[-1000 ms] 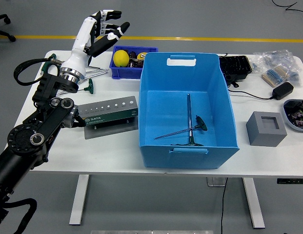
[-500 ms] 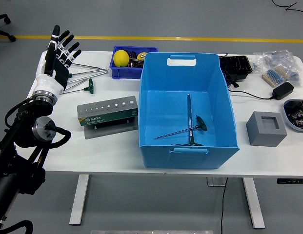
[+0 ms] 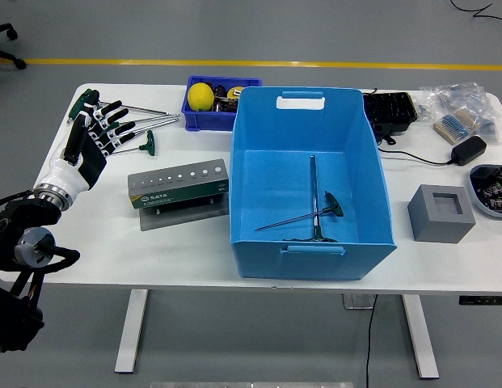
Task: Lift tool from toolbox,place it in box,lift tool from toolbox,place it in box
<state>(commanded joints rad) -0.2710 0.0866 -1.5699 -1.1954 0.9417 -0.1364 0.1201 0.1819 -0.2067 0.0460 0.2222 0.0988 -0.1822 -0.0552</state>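
Left hand [image 3: 90, 141] at table's [image 3: 186, 242] left edge, fingers spread, holding nothing. Right hand out of view. 2 T-handle wrenches [image 3: 315, 212] lie crossed on floor of blue box [image 3: 312, 182]. Spare wrenches [image 3: 137, 129] lie on table just beside fingertips, behind green tool holder [image 3: 179, 185]. Judged step: reach for the next lift. Next move calls for closing fingers round 1 wrench handle [image 3: 150, 142], lifting clear, carrying right over box rim.
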